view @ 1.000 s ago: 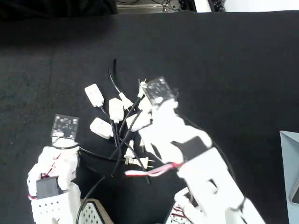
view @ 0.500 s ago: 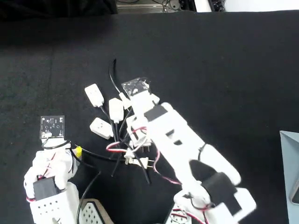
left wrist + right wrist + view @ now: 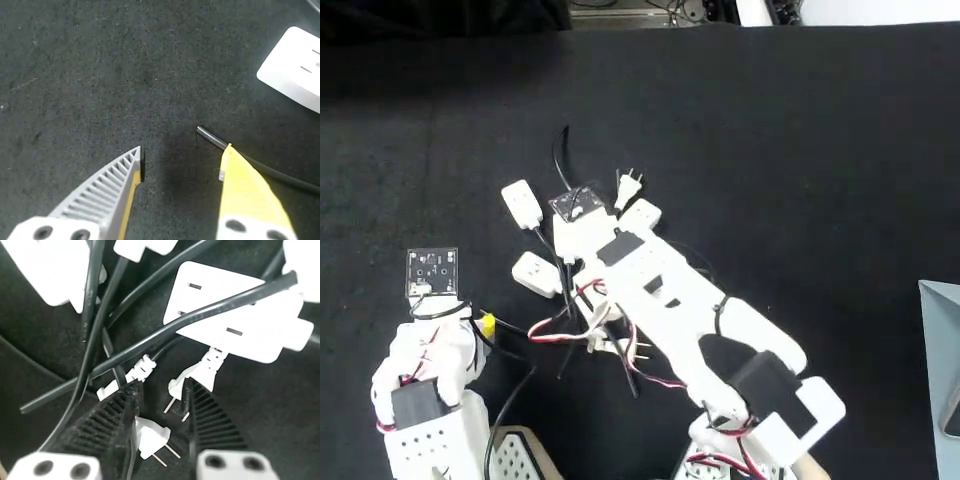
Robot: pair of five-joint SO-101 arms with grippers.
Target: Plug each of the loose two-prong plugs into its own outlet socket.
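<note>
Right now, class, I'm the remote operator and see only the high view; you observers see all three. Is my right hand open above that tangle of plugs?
Observer: Yes, the right hand is open.
Operator: Anything lying in the gap?
Observer: One loose white plug, prongs bare.
Operator: And my other arm?
Observer: The left hand is open over black cloth, a cable end beside it.
</note>
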